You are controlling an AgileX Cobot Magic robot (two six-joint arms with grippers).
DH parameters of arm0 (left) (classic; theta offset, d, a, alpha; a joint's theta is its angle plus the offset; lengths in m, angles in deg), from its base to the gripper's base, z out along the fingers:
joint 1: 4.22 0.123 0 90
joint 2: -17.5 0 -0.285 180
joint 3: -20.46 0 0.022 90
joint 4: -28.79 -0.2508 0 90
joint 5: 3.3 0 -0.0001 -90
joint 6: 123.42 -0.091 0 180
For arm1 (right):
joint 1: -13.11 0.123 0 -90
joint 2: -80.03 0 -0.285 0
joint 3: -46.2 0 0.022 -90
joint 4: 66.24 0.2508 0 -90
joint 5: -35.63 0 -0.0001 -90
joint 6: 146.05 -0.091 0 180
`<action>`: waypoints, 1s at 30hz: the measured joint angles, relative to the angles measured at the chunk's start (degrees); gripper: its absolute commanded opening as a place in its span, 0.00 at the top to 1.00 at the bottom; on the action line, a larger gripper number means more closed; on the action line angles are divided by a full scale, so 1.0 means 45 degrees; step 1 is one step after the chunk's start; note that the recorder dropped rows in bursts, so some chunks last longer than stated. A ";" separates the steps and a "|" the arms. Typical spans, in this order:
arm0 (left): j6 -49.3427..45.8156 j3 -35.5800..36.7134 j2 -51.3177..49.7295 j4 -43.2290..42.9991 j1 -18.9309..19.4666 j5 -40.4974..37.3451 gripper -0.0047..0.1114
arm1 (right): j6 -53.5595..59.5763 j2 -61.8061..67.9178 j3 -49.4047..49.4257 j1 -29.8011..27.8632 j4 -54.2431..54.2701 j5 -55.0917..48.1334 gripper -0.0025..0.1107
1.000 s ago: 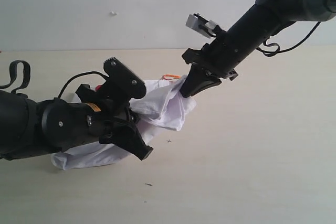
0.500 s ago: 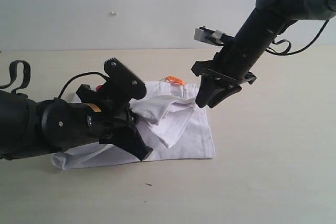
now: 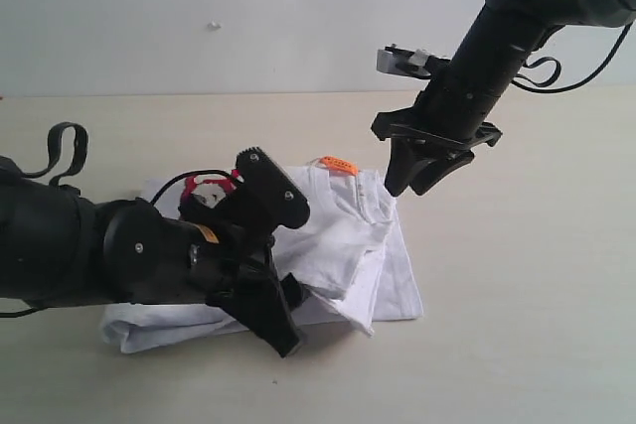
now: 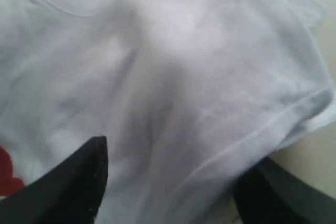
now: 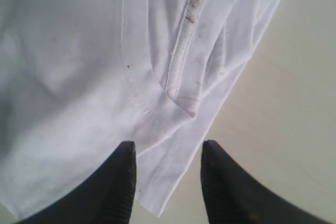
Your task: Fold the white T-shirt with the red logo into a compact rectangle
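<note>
Exterior view, clock directions taken from frame centre unless noted.

- Table (image 3: 517,345): pale wood-tone top, fills the lower two thirds. Plain light wall behind it.
- Left arm (image 3: 89,255): bulky, black, comes in from 8 o'clock and lies low over the near-left part of the shirt, hiding much of it.
- Right arm (image 3: 517,17): black, comes down from 1 o'clock, wrist angled toward the centre.
- Shirt (image 3: 338,235): white, on the table just below centre toward 7 o'clock. Partly folded into a rough stack and wrinkled. Several layered edges show along its 3 o'clock side, and one loose corner sticks out at its 5 o'clock. The collar is at its 12 o'clock edge.
- Left gripper (image 3: 286,317): at the shirt's 6 o'clock edge, low over the cloth. In the wrist view its fingers (image 4: 79,182) stand wide apart with cloth lying slack between them, so it is released with nothing pinched.
- Right gripper (image 3: 407,186): off the shirt's 1 o'clock corner and lifted clear of the fabric. The wrist view shows its fingers (image 5: 121,182) parted over a hemmed edge, empty and not touching.
- Logo (image 4: 8,169): a red patch shows behind the left gripper, and a red sliver at the edge of the left wrist view. Its lettering can't be read.
- Tag (image 3: 340,165): small, orange, at the collar, at 12 o'clock on the shirt.
</note>
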 measured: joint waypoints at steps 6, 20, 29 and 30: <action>0.0000 -0.0076 0.1143 -0.1586 -0.0720 -0.2550 0.42 | -0.0020 0.0000 0.0000 0.0000 0.0000 -0.0025 0.62; 0.0679 0.0014 -0.0059 -0.1429 -0.0985 0.1705 0.96 | -0.0028 -0.0039 0.0000 0.0000 0.0081 -0.0025 0.91; 0.0724 -0.0213 -0.1014 -0.1853 -0.1166 -0.0450 0.96 | 0.0283 -0.0673 0.0000 0.0000 0.0108 -0.0025 0.98; 0.0724 -0.0285 -0.0911 -0.1875 -0.1192 -0.0642 0.96 | 0.0283 -0.0739 0.0000 0.0000 0.0108 -0.0025 0.98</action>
